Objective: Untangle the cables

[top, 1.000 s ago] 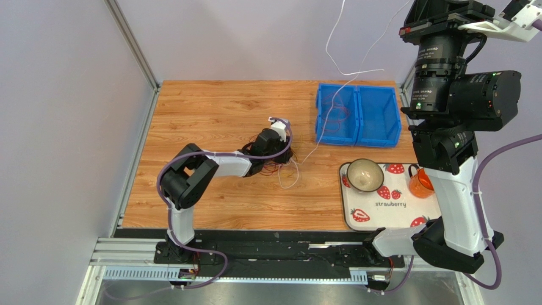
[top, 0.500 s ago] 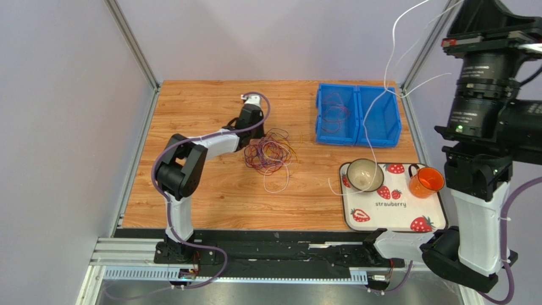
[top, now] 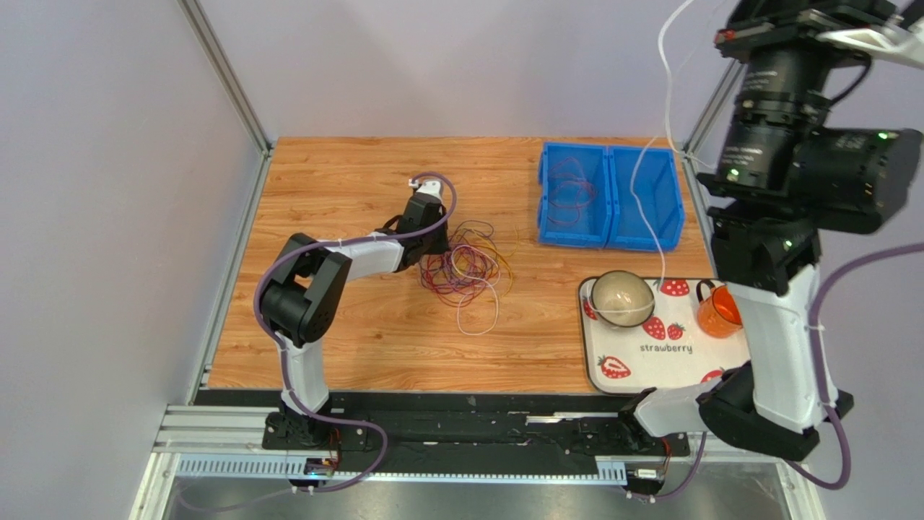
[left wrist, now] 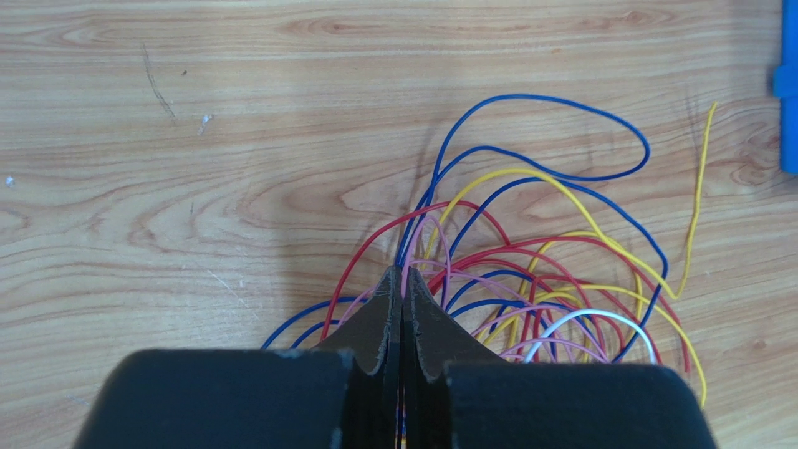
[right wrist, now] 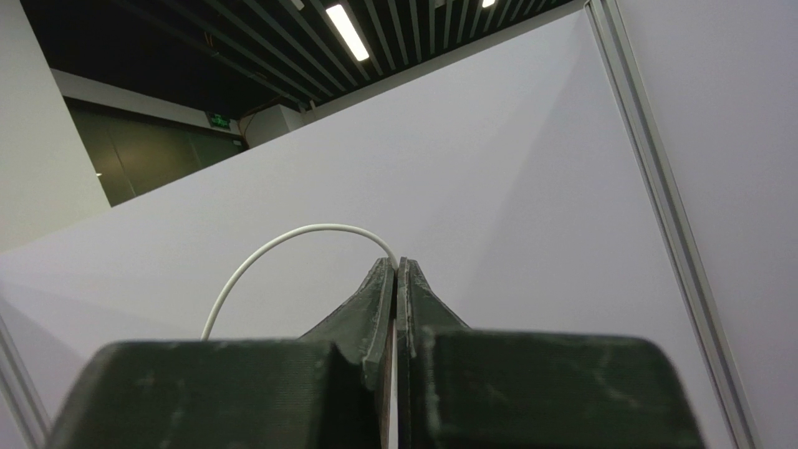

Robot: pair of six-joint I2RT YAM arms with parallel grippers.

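Cables (top: 469, 268) lie in a loose tangle mid-table: red/blue/yellow/pink loops + one white loop. A separate white cable (top: 651, 206) rises from near the bowl (top: 621, 298), over the blue bin (top: 607, 243), to the top of frame. Wood-grain table (top: 358, 336), pale lilac walls, alu posts. R wrist view shows a dark ceiling w/ strip lights. L gripper (left wrist: 403, 281): jaws together, pinching cables at the tangle's left edge. R gripper (right wrist: 398, 267): jaws together on white cable, held high.

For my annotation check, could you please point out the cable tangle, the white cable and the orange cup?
cable tangle (top: 463, 265), top external view, middle of the coloured loops.
white cable (right wrist: 309, 226), right wrist view, top of its arc.
orange cup (top: 718, 312), top external view, its orange body.
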